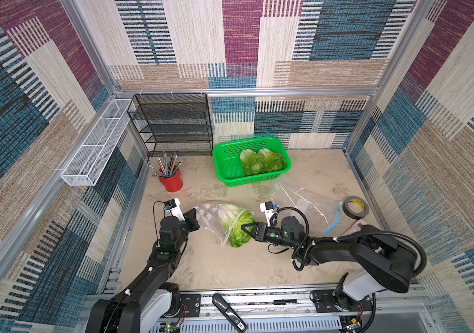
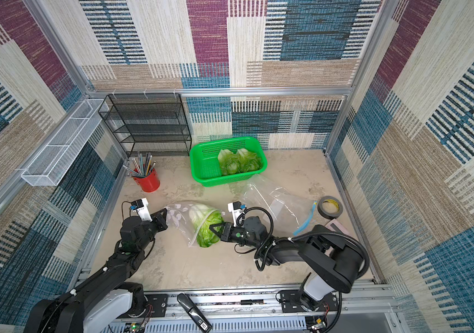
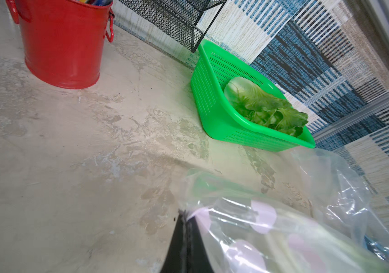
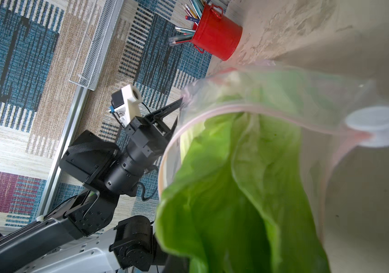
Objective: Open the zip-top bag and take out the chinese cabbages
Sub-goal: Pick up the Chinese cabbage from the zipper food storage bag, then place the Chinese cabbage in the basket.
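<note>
Closest to the lens, in the right wrist view, a chinese cabbage (image 4: 224, 189) fills the picture. Its bright green leaves spill out of the open mouth of the zip-top bag (image 4: 283, 94), and the pink zip line curves around them. In both top views this cabbage lies on its side near the middle of the table (image 1: 215, 268). Its white base is inside the bag and its leaf end is outside, turned toward the front. The bag is clear with pale oval prints.

The right gripper (image 1: 244, 227) comes in level from the right. Its jaws are together, pinched on the protruding leaves. The left gripper (image 1: 195, 215) is at the bag's opposite, closed end, jaws together and clamped on the film there. The left wrist view shows that film bunched against a black finger (image 3: 184, 248).

Two more chinese cabbages (image 1: 261, 163) lie side by side in the right half of the green basket (image 1: 222, 161). The basket stands at the back of the table, well apart from the bag. Between the basket and the right arm a second clear bag (image 1: 302, 199) lies flat, with a blue zip strip (image 1: 334, 220) at its right edge. Near that strip is a roll of dark tape (image 1: 355, 207). At the back left, a red bucket (image 1: 171, 182) of pencils stands before a black mesh rack (image 1: 172, 124). A white wire tray (image 1: 96, 145) hangs on the left wall.
</note>
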`<action>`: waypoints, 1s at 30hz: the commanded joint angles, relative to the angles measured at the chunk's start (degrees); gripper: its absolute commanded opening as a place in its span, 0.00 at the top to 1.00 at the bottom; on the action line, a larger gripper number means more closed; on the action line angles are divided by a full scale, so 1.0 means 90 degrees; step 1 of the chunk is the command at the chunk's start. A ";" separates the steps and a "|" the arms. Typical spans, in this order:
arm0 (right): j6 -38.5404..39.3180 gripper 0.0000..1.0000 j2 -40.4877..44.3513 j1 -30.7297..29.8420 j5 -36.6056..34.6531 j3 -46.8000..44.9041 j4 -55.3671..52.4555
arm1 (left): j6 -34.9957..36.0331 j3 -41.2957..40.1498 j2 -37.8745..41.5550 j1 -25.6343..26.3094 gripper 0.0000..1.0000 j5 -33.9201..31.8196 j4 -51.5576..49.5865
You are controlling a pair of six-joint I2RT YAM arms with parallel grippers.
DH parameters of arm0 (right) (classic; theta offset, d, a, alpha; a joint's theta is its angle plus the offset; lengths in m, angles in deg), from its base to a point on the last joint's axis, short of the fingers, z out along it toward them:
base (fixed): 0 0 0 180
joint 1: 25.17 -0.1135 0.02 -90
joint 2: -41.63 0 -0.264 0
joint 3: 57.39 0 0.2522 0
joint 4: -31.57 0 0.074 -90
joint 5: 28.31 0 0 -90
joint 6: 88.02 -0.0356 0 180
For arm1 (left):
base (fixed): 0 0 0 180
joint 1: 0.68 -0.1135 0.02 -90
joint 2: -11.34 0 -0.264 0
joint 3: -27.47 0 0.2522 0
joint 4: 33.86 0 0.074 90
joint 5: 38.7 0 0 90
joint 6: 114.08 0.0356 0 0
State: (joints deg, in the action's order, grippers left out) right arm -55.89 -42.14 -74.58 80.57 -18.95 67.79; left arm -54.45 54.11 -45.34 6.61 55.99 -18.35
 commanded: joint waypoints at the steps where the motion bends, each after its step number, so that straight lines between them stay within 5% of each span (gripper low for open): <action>1: 0.0542 1.00 0.0802 0.0011 -0.0070 -0.0058 -0.1218 | 0.0269 0.0135 -0.0165 0.0001 1.00 -0.0655 -0.0059; 8: 0.1192 1.00 0.2685 0.0096 -0.0993 0.0317 -0.2945 | 0.0171 0.0341 -0.0573 0.0019 1.00 -0.0520 0.0019; 16: 0.1938 1.00 0.2983 0.0547 -0.1108 0.1214 -0.3592 | 0.0291 0.0378 -0.0583 0.0029 1.00 -0.0604 -0.0208; 23: 0.3173 1.00 0.1673 0.1266 -0.1168 0.2536 -0.3483 | 0.0381 0.0284 -0.0653 0.0026 1.00 -0.0980 -0.0122; 30: 0.3771 1.00 -0.1289 0.1554 -0.1223 0.4933 -0.2937 | 0.0297 0.0482 -0.1148 0.0040 1.00 -0.0634 0.0343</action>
State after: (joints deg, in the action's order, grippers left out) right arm -25.81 -48.19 -60.74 69.70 19.78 36.71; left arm -52.20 57.48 -54.50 6.96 48.71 -19.00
